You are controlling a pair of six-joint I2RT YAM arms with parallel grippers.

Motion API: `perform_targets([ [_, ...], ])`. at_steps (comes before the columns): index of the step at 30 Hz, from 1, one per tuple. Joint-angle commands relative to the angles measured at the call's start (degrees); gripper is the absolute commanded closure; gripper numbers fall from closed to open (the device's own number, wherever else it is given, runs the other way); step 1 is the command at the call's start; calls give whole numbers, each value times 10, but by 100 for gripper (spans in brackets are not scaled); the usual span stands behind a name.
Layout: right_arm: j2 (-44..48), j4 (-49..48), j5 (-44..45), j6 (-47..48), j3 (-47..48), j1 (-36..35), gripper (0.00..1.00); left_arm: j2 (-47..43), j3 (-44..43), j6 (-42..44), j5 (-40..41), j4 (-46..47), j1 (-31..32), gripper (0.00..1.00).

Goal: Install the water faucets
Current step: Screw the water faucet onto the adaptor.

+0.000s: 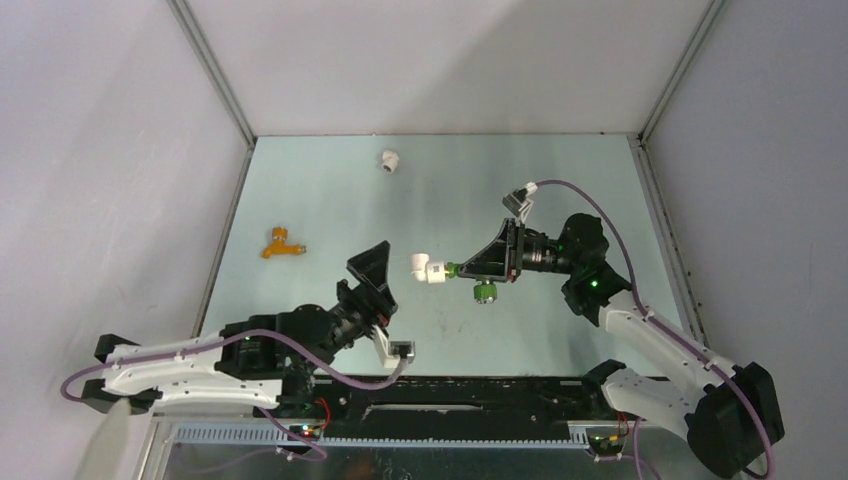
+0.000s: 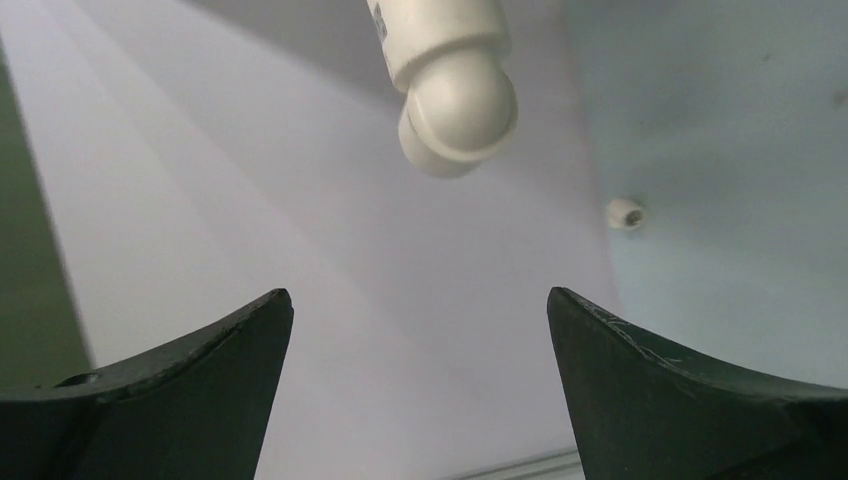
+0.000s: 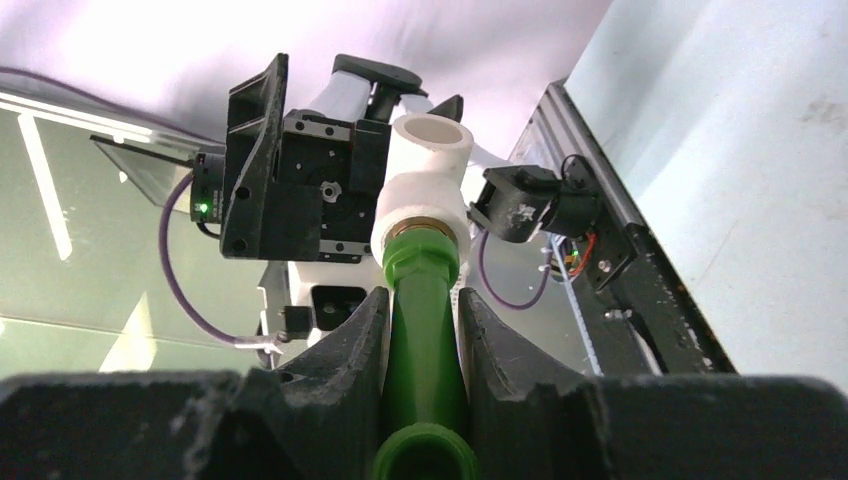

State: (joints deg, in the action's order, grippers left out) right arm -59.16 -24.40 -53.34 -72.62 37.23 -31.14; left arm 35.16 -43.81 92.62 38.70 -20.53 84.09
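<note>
right gripper (image 3: 422, 300) clamped on green faucet (image 3: 418, 345); long axis points toward left gripper (image 2: 418, 294). white elbow fitting (image 3: 425, 185) on faucet tip. left fingers spread wide, fitting just ahead, not touching.

Readable text: none in any view.
White elbow fitting (image 2: 455, 100): dark printed marks at its 11 o'clock edge, possibly letters, too cropped to read.

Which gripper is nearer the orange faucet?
Left. The left gripper hovers just right of the orange faucet; the right gripper sits farther right, holding the green faucet.
</note>
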Motion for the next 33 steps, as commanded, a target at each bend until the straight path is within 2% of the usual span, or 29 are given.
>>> perform_targets([
  [1,43,31,-20,44,6,32,100,2,-6,-216,17,-10,-12,0],
  [3,58,60,-27,64,6,49,100,11,-22,-377,16,2,-30,0],
  [6,78,108,-38,97,6,76,100,36,-61,-567,14,-48,-65,0],
  [10,94,156,-53,128,6,107,100,66,-100,-772,-21,-105,-125,0],
  [16,102,175,-63,143,6,126,100,109,-152,-1079,-88,-173,-216,0],
  [21,98,171,-65,142,6,128,100,115,-143,-1238,-284,-157,-331,0],
  [27,99,168,-66,140,6,127,100,84,-42,-1422,-572,38,-453,0],
  [30,100,167,-63,138,6,125,100,77,7,-1496,-623,131,-479,0],
  [33,100,163,-62,135,6,122,100,82,22,-1517,-638,164,-483,0],
])
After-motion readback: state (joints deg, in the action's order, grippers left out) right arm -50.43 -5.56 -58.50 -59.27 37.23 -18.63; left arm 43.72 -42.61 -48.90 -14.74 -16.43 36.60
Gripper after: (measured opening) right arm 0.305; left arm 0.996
